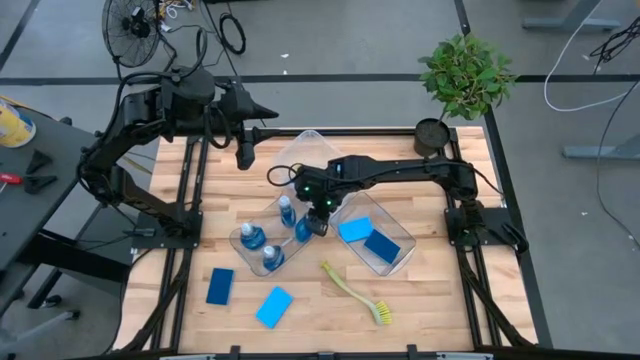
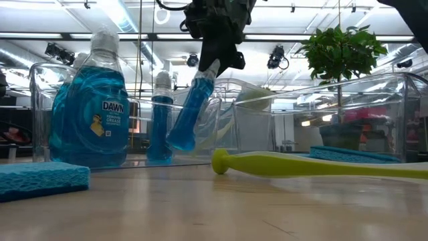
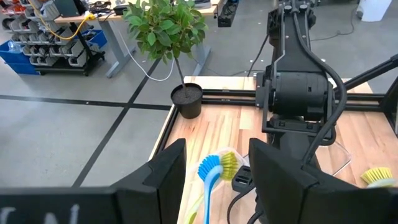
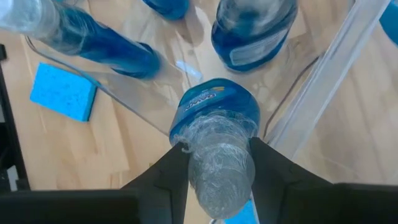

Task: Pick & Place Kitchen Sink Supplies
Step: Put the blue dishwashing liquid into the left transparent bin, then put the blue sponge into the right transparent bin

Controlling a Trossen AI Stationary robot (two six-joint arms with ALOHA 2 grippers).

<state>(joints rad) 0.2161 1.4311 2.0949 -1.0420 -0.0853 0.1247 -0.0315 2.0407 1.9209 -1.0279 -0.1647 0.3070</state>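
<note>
The wooden table (image 1: 420, 300) carries three clear plastic bins. The left bin (image 1: 262, 222) holds three dish soap bottles; the right bin (image 1: 400, 236) holds two sponges. The right gripper (image 1: 319, 222) clamps a fourth dish soap bottle (image 2: 190, 110) by its neck, tilted above the left bin. The left gripper (image 3: 214, 180) hangs released over the table's rear. A yellow-green dish brush (image 1: 357, 293) lies on the table.

1. A wooden table (image 1: 420, 330) stands on a grey concrete floor (image 1: 330, 40) crossed by dark lines.
2. A floor fan (image 1: 128, 22) and loose cables (image 1: 585, 60) lie beyond it.
3. Ceiling strip lights (image 2: 120, 13) glow overhead.
4. A cluttered workbench (image 3: 81, 15) stands farther off.
</note>
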